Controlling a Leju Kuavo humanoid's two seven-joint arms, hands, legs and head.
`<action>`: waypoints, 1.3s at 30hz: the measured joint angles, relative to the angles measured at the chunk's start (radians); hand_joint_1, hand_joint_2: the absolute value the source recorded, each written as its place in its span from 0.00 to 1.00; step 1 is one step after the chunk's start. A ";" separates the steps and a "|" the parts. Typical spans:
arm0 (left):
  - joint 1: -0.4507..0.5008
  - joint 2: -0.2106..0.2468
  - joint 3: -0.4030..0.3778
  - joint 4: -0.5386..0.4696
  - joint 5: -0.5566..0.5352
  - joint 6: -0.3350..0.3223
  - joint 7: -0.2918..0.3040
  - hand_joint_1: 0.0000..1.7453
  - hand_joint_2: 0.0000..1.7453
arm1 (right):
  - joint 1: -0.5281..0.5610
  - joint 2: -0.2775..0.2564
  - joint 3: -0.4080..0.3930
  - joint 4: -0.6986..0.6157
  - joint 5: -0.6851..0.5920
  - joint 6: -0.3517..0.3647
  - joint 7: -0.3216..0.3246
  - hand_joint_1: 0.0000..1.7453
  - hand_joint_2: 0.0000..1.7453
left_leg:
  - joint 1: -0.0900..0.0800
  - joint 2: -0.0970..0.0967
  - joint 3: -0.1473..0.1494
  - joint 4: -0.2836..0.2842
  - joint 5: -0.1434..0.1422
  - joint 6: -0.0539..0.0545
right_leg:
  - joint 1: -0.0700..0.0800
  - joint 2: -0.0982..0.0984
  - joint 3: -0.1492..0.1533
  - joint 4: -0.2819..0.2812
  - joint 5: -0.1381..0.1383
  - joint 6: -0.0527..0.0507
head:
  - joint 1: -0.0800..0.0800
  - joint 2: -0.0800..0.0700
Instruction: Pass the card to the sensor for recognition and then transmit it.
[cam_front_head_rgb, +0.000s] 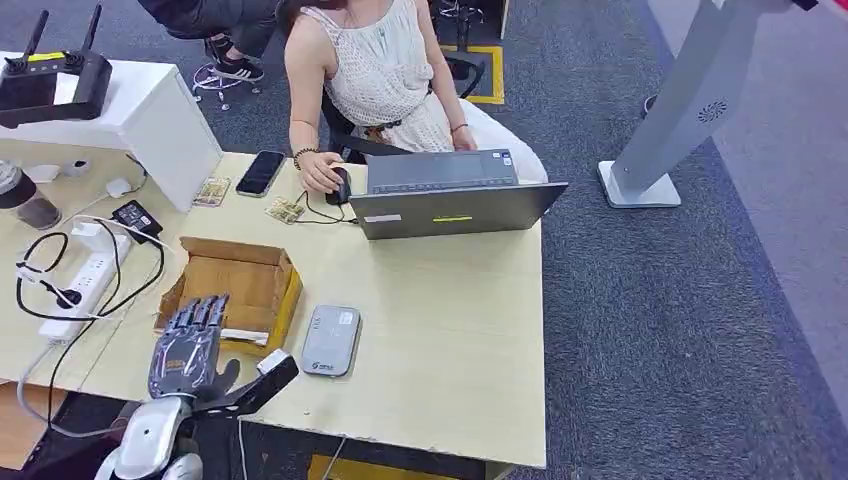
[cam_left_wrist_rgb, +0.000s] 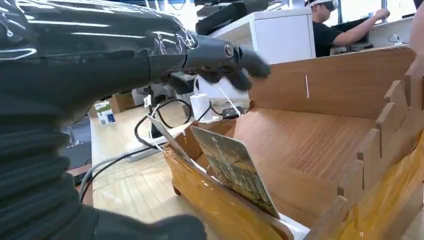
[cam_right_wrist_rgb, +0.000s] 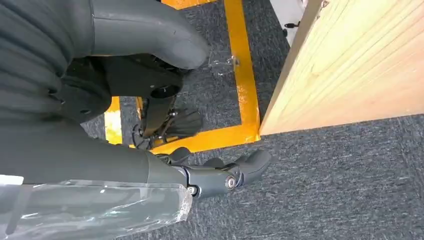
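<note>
Hovering over the cardboard box (cam_front_head_rgb: 235, 285), the left hand (cam_front_head_rgb: 190, 345) has spread fingers holding nothing. The card (cam_left_wrist_rgb: 235, 167) leans inside the box, beside the grey sensor (cam_front_head_rgb: 331, 340). The right hand (cam_right_wrist_rgb: 220, 175) hangs wide open, empty.

The head view looks forward and down from high on the robot, taking in the whole desk (cam_front_head_rgb: 440, 300), the open cardboard box (cam_front_head_rgb: 230, 290) near its front edge and the carpeted floor (cam_front_head_rgb: 680, 330) to the right. The left wrist view sits close behind the left hand (cam_left_wrist_rgb: 220, 62), low and nearly level with the desk top, looking straight into that same box (cam_left_wrist_rgb: 320, 130), which it shares with the head view. The right wrist view hangs behind the right hand (cam_right_wrist_rgb: 220, 175), facing down at the carpet (cam_right_wrist_rgb: 340, 180) beside the desk's edge (cam_right_wrist_rgb: 360, 60).
</note>
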 joint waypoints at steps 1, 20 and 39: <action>0.000 0.000 0.000 0.001 0.001 -0.001 0.000 1.00 1.00 | 0.000 0.000 0.000 0.000 0.000 0.000 0.000 0.00 1.00 | 0.000 0.000 0.000 0.000 0.000 0.000 | 0.000 0.000 0.000 0.000 0.000 0.000 | 0.000 0.000; -0.001 0.005 -0.001 0.004 0.029 0.000 -0.008 1.00 1.00 | 0.001 0.000 -0.003 0.000 0.003 0.005 0.000 0.00 1.00 | 0.000 0.000 0.000 0.000 0.000 0.000 | 0.000 0.000 0.000 0.000 0.000 0.000 | 0.000 0.000; -0.141 -0.051 -0.001 -0.035 -0.043 0.259 -0.064 1.00 1.00 | -0.001 0.000 -0.026 0.000 0.032 0.016 -0.020 0.00 1.00 | 0.000 -0.001 0.000 0.000 0.002 0.000 | 0.000 -0.001 0.000 0.000 0.002 0.000 | 0.000 0.000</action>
